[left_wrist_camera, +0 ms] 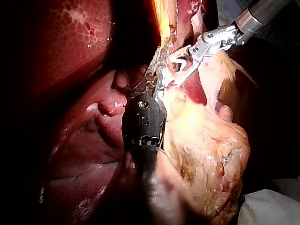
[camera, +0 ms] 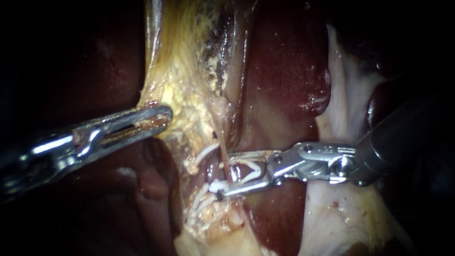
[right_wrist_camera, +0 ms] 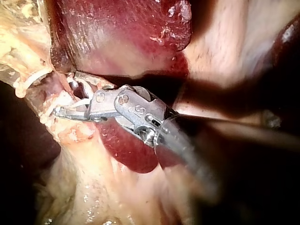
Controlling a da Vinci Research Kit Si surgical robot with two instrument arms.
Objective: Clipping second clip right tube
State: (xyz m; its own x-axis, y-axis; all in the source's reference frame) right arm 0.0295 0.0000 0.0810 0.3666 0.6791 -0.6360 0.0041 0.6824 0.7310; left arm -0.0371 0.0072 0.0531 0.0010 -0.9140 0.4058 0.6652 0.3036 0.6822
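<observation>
A thin pale tube [camera: 222, 148] runs down between yellow fatty tissue [camera: 187, 90] and the dark red liver [camera: 284, 61]. My right instrument [camera: 227, 173] comes in from the right, its jaws standing apart on either side of this tube and holding a white clip [camera: 252, 171]. It shows the same way in the right wrist view [right_wrist_camera: 70, 97]. Another white clip [camera: 204, 152] sits on the tissue just left of the tube. More white clip material [camera: 201, 201] lies below. My left instrument [camera: 161, 117] is shut on the edge of the yellow tissue, holding it to the left [left_wrist_camera: 157, 77].
Pale, glistening membrane [camera: 346, 109] lies behind my right instrument's shaft. Smooth liver lobes [left_wrist_camera: 70, 56] fill the side beside my left instrument. The bulging yellowish fatty tissue lies under my right instrument in the left wrist view. White gauze [left_wrist_camera: 272, 206] shows at one corner.
</observation>
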